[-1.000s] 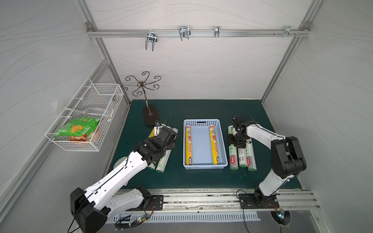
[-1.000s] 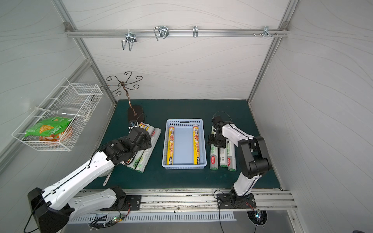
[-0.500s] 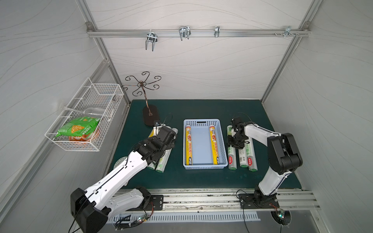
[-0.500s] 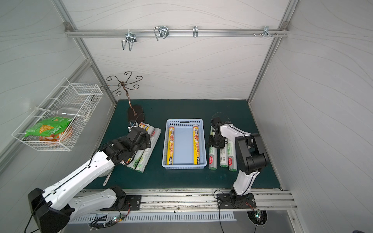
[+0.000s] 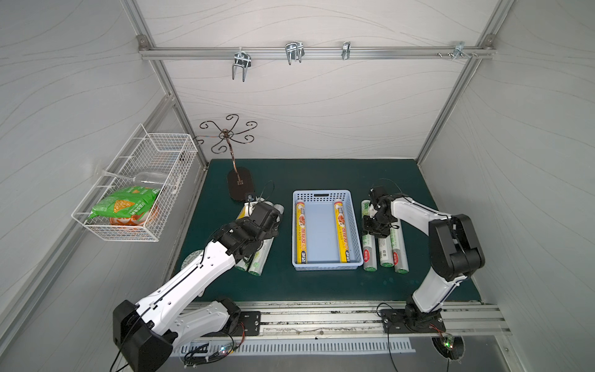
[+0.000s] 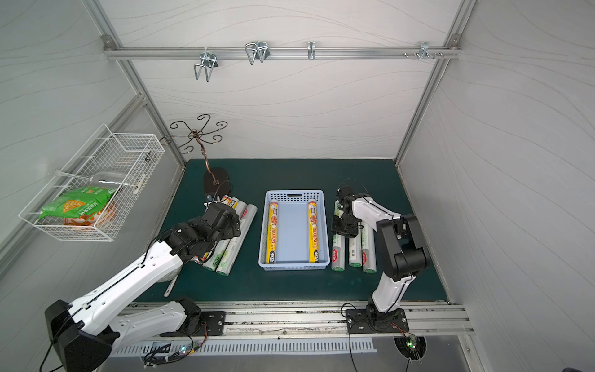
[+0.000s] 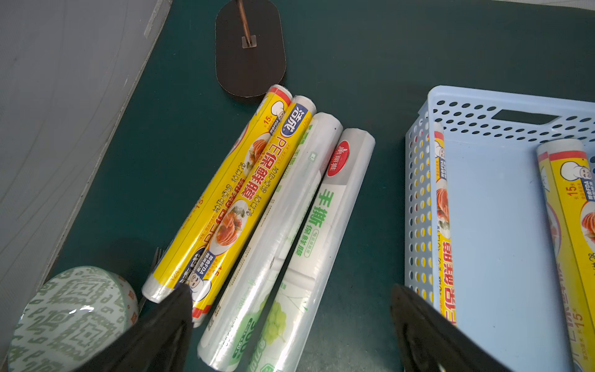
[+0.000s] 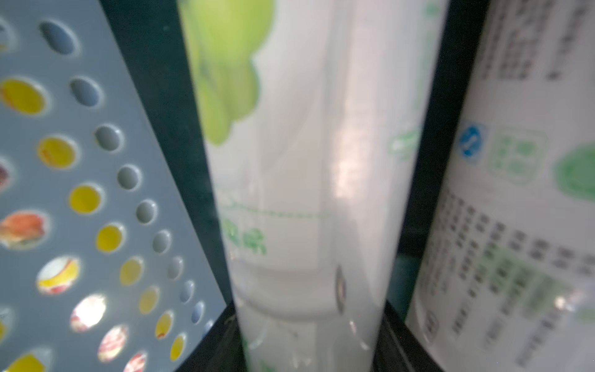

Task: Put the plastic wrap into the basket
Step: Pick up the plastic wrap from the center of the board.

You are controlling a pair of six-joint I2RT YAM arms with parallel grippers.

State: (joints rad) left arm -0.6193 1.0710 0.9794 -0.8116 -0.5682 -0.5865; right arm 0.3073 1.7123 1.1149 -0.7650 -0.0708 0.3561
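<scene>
Right end effector (image 5: 371,226) grips white roll (image 5: 369,255) beside basket (image 5: 322,195).

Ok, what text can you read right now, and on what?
"洁成": yellow roll on the mat.
"PE保鲜膜": same roll.
"手撕 保鲜膜": white roll beside it.
"美丽雅": its red logo.
"15": roll in the basket.
Green snack bag, middle roll in the right wrist view: too small or blurred.

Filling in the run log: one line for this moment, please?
left claw: open over left rolls | right claw: shut on white roll beside basket | basket: two yellow rolls inside
</scene>
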